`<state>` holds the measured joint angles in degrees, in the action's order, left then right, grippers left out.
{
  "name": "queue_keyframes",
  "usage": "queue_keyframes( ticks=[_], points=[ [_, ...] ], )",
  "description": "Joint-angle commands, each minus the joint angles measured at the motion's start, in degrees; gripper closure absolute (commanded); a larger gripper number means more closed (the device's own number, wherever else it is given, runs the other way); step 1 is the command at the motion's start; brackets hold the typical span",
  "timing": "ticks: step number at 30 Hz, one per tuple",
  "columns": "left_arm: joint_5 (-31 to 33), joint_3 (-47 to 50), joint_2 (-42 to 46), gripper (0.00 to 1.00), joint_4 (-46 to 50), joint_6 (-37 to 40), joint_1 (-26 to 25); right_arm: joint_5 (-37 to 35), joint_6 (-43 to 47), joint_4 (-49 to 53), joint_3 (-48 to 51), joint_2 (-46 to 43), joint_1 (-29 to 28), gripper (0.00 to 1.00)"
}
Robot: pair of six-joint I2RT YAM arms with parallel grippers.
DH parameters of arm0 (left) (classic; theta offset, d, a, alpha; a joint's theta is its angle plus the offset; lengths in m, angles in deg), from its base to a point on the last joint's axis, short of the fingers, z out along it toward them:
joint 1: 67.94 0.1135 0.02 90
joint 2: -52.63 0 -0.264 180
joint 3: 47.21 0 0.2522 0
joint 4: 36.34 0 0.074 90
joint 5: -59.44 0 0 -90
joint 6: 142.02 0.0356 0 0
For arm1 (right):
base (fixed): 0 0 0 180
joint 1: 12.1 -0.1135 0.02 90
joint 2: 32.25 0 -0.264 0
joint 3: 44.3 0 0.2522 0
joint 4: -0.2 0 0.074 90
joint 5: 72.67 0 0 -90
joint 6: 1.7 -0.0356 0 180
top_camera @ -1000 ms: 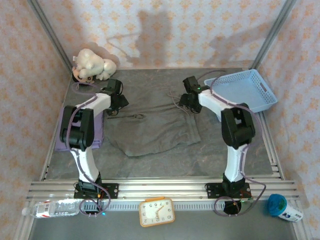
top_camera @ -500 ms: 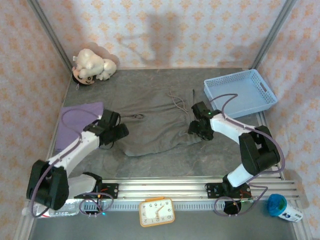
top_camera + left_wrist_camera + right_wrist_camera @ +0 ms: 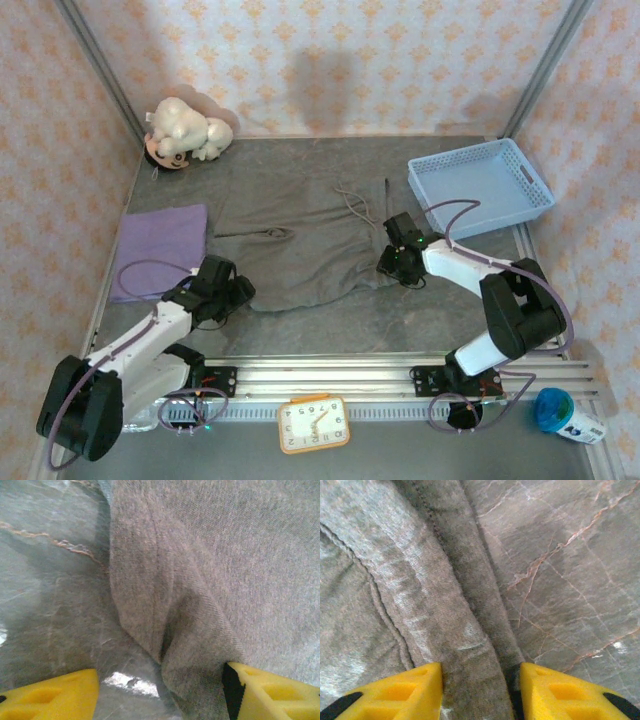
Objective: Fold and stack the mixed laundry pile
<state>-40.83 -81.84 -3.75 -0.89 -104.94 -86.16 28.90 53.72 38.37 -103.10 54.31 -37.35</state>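
A dark grey-olive pair of shorts lies spread out in the middle of the table (image 3: 330,330). The left gripper (image 3: 238,292) is low at its near left corner. The right gripper (image 3: 393,262) is at its right edge (maybe touching the cloth, it is hard to tell). A folded lilac-purple shirt (image 3: 160,250) lies beside it on the left. A white plush toy (image 3: 185,130) sits in the far left corner.

Nothing is legible; the clock (image 3: 314,424) numerals are too small.

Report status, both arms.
Left gripper open at grey shorts' corner. Right gripper open astride their waistband. Lilac shirt flat, far left.
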Motion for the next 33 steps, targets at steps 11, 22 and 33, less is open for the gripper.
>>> queue_keyframes(
  ticks=[11, 22, 33],
  points=[
    [0.1, -4.1, -12.3, 0.93, -10.3, -2.2, -2.9, -2.8, -1.3, -0.6, 2.1, -2.3, -0.3, 0.94],
    [8.4, -17.9, -1.1, 1.00, 4.2, 3.0, -2.8, -2.0, -2.2, 6.1, -6.7, -11.9, 0.0, 1.00],
    [11.4, -35.7, -18.3, 1.00, -2.2, 7.2, 8.2, -2.8, -4.0, 0.7, -26.0, 2.9, 5.2, 1.00]
  ],
)
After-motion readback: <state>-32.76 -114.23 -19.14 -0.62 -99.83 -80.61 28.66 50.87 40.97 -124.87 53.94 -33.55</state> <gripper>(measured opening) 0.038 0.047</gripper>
